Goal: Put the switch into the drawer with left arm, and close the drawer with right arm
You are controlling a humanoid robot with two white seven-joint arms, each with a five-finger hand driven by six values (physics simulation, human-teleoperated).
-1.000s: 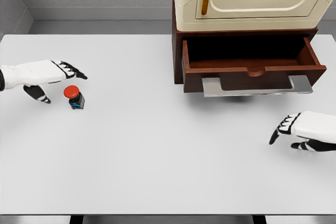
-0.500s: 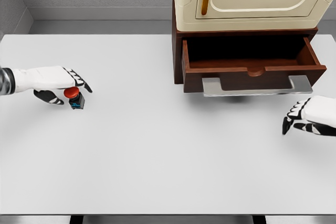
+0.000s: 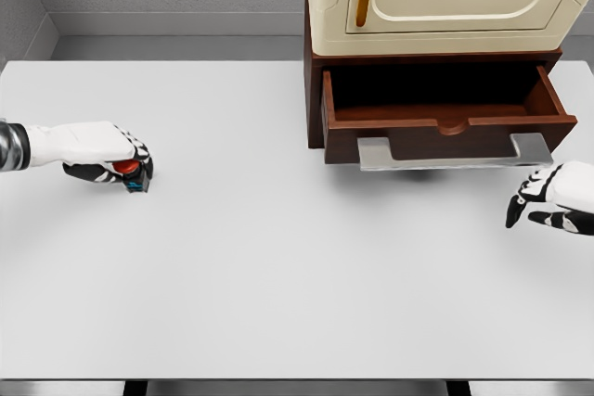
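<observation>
Head view: left hand (image 3: 109,157) fingers curled around red-capped switch (image 3: 130,172) on white table (image 3: 278,257); right hand (image 3: 554,197), loosely open and empty, below open drawer (image 3: 445,113).

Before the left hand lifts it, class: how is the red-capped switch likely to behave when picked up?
The switch looks like a small rigid block with a red cap, so it probably won't flex. It seems light, since the left hand nearly covers it. Its squarish dark base suggests it won't roll, though the cap on top might let it tip if pinched off-centre.
</observation>
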